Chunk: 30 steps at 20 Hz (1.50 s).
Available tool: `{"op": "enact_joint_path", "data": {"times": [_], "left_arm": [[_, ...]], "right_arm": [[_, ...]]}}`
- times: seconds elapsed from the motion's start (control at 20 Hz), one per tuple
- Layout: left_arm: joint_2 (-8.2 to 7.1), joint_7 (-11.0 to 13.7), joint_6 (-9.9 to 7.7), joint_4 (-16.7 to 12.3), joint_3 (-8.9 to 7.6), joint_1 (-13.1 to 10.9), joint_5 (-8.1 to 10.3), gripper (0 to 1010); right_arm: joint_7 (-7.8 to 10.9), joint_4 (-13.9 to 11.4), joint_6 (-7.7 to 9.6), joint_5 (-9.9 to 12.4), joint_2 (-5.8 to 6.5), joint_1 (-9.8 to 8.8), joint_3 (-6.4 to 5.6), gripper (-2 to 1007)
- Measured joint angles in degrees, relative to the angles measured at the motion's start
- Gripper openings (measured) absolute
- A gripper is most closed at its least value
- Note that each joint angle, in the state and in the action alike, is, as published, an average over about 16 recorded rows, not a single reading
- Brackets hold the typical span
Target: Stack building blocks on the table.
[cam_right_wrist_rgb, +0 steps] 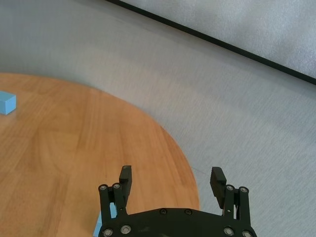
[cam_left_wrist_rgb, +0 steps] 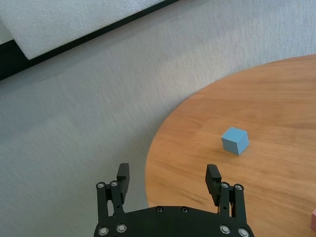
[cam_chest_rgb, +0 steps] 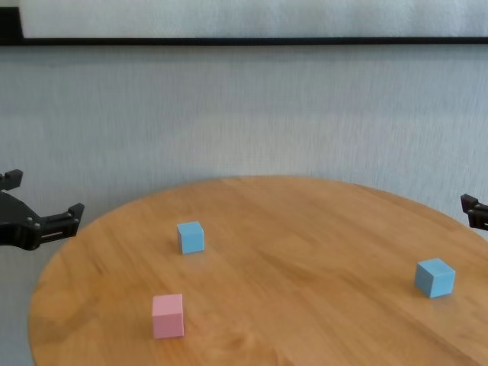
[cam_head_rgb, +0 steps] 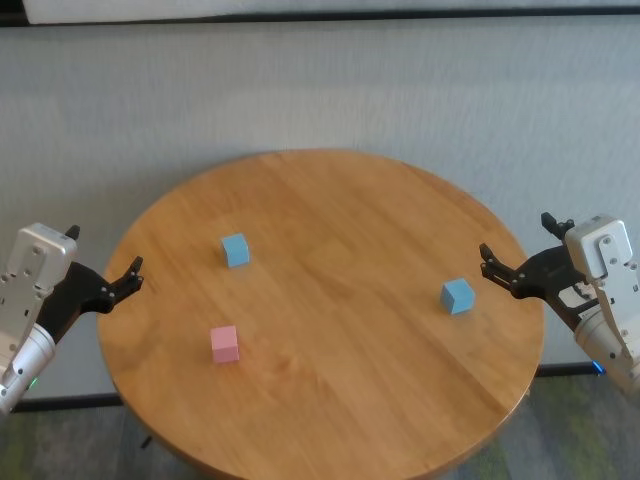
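Observation:
Three building blocks lie apart on the round wooden table (cam_head_rgb: 340, 210). A light blue block (cam_head_rgb: 235, 250) sits left of centre, a pale pink block (cam_head_rgb: 224, 343) lies nearer me on the left, and a second light blue block (cam_head_rgb: 457, 296) rests near the right edge. My left gripper (cam_head_rgb: 104, 250) hovers open and empty just off the table's left rim. In the left wrist view the left gripper (cam_left_wrist_rgb: 168, 174) faces the left blue block (cam_left_wrist_rgb: 234, 140). My right gripper (cam_head_rgb: 517, 235) is open and empty at the right rim, just beyond the right blue block (cam_right_wrist_rgb: 100, 226).
A grey carpeted floor surrounds the table, with a white wall and a dark baseboard (cam_head_rgb: 320, 17) at the back. The table's curved edge (cam_chest_rgb: 46, 282) lies close to both grippers. Wide bare wood separates the blocks.

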<state>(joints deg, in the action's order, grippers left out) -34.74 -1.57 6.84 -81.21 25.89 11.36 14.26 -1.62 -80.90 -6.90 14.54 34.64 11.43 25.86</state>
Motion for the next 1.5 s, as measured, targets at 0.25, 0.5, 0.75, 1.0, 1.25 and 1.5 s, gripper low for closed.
{"op": "enact_joint_path", "data": {"times": [0.25,0.5,0.75,1.0,1.25,1.5], "left_arm": [[-0.54,0.25,-0.88,-1.63,0.07,-0.54,-0.9,1000],[-1.11,0.98,-2.69,-4.32,0.05,-1.75,-1.57,1000],[-1.14,2.62,-4.73,-7.02,0.04,-3.09,-1.41,1000],[-0.15,5.03,-6.54,-8.33,0.1,-3.94,0.12,1000],[1.48,7.58,-8.43,-8.3,0.44,-4.1,2.02,1000],[2.93,9.43,-10.81,-8.12,0.98,-4.03,3.1,1000]], "right_arm": [[0.0,0.0,0.0,0.0,0.0,0.0,0.0,1005],[0.0,0.0,0.0,0.0,0.0,0.0,0.0,1005],[0.0,0.0,0.0,0.0,0.0,0.0,0.0,1005],[0.0,0.0,0.0,0.0,0.0,0.0,0.0,1005],[0.0,0.0,0.0,0.0,0.0,0.0,0.0,1005],[0.0,0.0,0.0,0.0,0.0,0.0,0.0,1005]]}}
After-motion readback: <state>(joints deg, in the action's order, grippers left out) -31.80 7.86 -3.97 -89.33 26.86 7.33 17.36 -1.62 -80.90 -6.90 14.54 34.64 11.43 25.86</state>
